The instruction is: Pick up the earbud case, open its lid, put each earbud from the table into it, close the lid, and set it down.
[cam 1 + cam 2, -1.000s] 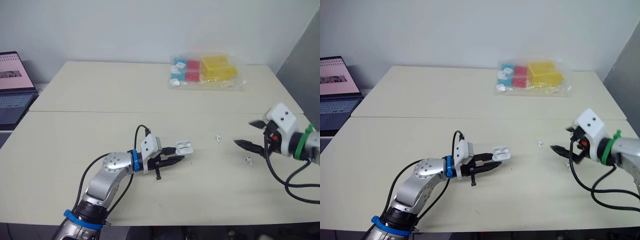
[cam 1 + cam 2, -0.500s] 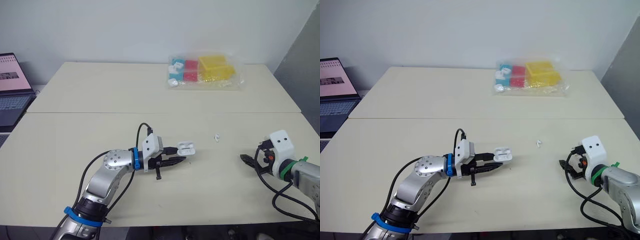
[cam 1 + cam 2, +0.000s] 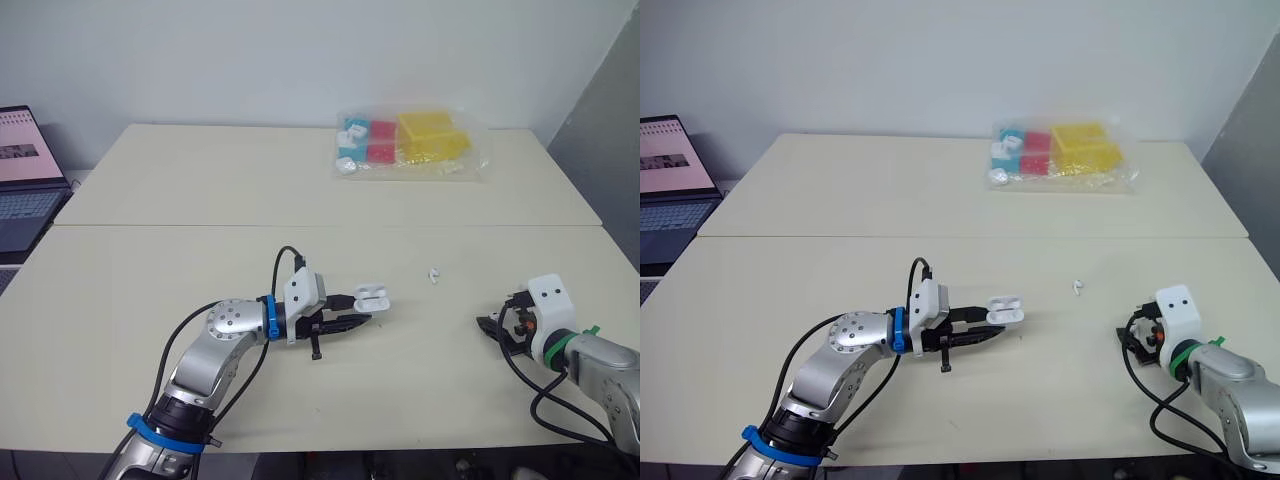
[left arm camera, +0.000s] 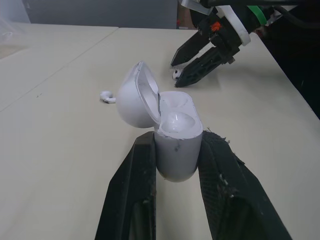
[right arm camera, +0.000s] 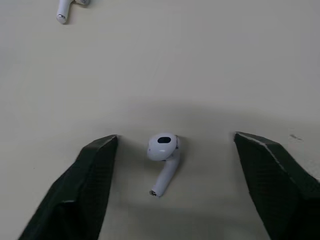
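Laptop sitting far left. Left gripper mid-table, pinching earbud case by its base, held low over table, lid flipped open. 1 earbud loose on table right of case. Clear bag of colored blocks at far back. Right gripper down at table near right edge, fingers spread wide, 2nd earbud lying between them, touching neither.

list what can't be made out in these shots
Left wrist view: the left fingers cover the earbud case base.
Head views: the right gripper hides the nearer earbud.
Head views: the bag contents are too small and blurred by plastic; the laptop is cut by the left edge.
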You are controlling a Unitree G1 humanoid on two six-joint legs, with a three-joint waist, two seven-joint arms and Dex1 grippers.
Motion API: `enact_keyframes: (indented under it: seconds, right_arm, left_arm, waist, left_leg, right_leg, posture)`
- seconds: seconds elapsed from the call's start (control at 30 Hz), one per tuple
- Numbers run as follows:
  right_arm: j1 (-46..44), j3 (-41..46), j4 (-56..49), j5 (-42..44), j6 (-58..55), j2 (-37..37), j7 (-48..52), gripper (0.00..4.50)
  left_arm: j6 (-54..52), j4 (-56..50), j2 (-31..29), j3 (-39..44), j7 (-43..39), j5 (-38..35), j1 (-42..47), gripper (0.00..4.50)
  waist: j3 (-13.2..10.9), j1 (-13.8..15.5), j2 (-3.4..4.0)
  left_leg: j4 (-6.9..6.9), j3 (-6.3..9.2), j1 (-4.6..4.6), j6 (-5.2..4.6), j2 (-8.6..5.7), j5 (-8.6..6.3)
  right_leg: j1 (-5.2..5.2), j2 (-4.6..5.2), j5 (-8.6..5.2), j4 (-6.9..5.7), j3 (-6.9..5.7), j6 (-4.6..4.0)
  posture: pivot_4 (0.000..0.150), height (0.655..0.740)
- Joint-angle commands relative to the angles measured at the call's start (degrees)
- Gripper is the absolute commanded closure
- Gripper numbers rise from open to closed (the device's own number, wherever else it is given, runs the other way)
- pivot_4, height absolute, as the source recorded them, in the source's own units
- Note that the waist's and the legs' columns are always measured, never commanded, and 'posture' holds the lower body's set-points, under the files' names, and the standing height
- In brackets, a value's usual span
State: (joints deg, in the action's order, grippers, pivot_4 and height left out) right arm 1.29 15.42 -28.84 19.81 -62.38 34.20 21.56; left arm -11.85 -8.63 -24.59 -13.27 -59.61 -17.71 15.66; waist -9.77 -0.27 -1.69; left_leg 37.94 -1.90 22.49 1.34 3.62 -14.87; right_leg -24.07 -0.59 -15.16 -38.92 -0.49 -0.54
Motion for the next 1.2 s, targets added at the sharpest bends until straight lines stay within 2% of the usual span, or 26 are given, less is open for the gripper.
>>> enact_keyframes:
  seconds: [0.03,0.2,0.23,0.33,0.5,0.6,0.73,0.87,1.0,1.2]
  right_arm:
    - [0.2,1.3,0.3,0.3,-1.4,-0.4,-0.8,2.03]
    - [0.2,1.3,-0.4,0.7,-2.7,1.1,0.0,3.88]
    - [0.3,1.2,-1.4,1.3,-2.9,2.2,1.1,4.10]
    - [0.9,-0.1,-3.5,2.4,-1.3,7.5,5.9,4.09]
    - [2.7,-4.5,-4.4,3.2,8.7,19.5,20.1,4.09]
    - [6.1,-8.7,0.9,-2.5,27.7,30.1,34.8,4.09]
    - [5.5,-14.8,12.0,-10.9,47.9,40.0,46.1,4.09]
    - [-0.1,-18.9,18.4,-13.6,53.6,40.8,50.8,4.09]
    - [-8.6,-23.5,24.0,-17.2,57.2,37.5,52.8,4.09]
    - [-11.9,-24.8,26.4,-17.9,58.5,34.9,54.3,4.09]
  left_arm:
    - [1.4,-0.5,0.0,-0.2,-0.4,0.0,0.9,3.70]
    - [1.4,-0.6,-0.1,-0.3,-0.5,0.1,0.8,3.70]
    - [1.4,-0.6,-0.2,-0.4,-0.5,0.3,0.7,3.70]
    - [1.3,-0.9,-0.3,-0.5,-0.6,0.3,0.6,3.70]
    - [1.2,-1.9,-0.7,-0.9,-0.8,0.5,0.1,3.70]
    - [0.8,-2.4,-1.0,-1.0,-0.8,0.4,0.3,3.70]
    - [0.3,-3.4,-1.6,-1.0,-0.7,0.5,0.0,3.70]
    - [-0.3,-4.9,-2.2,-1.0,-0.4,0.3,-0.6,3.70]
    - [-1.9,-7.2,-3.2,-0.6,0.4,-0.1,-1.8,3.70]
    - [-3.6,-9.0,-3.8,-0.3,1.2,-0.5,-2.5,3.70]
  waist:
    - [0.0,0.0,0.00]
    - [0.0,0.0,0.00]
    - [0.0,0.1,0.00]
    - [0.0,0.2,0.02]
    - [-0.1,0.0,0.00]
    - [-0.1,0.1,0.00]
    - [-0.1,-0.1,-0.01]
    - [-0.2,-0.1,-0.03]
    - [-0.2,-0.4,-0.03]
    - [-0.2,0.0,0.00]
  left_leg:
    - [0.00,0.01,0.00,0.00,0.00,0.00]
    - [0.02,0.00,0.00,0.00,-0.03,0.00]
    - [0.02,0.00,0.00,0.00,-0.03,0.00]
    - [0.02,0.00,0.05,0.00,-0.05,0.00]
    - [-0.03,0.01,0.06,-0.01,-0.02,-0.01]
    - [-0.07,0.02,0.04,-0.01,-0.02,-0.01]
    - [0.01,-0.02,0.00,-0.01,-0.02,-0.01]
    - [0.00,-0.07,-0.05,-0.01,-0.01,-0.01]
    - [-0.01,-0.05,-0.07,-0.01,0.02,0.00]
    - [-0.01,-0.07,-0.08,0.00,0.01,0.00]
  right_leg:
    - [0.01,0.00,0.00,0.00,-0.01,0.00]
    - [0.01,0.03,0.01,0.00,0.02,0.01]
    - [0.02,0.04,0.01,0.01,0.02,0.01]
    - [0.01,0.05,0.00,0.04,-0.02,0.01]
    - [-0.02,0.01,0.00,0.10,-0.03,0.01]
    - [-0.02,-0.02,-0.01,0.09,-0.05,0.00]
    - [0.01,0.00,-0.01,0.11,-0.06,0.00]
    - [0.00,0.00,-0.01,0.08,0.00,0.00]
    - [0.00,-0.03,-0.02,0.04,0.02,-0.03]
    - [0.01,-0.01,-0.02,0.02,0.03,-0.03]
  posture:
    - [0.150,0.7400]
    - [0.150,0.7400]
    - [0.150,0.7400]
    - [0.150,0.7400]
    - [0.150,0.7400]
    - [0.150,0.7400]
    - [0.150,0.7400]
    - [0.150,0.7400]
    - [0.150,0.7400]
    - [0.150,0.7400]
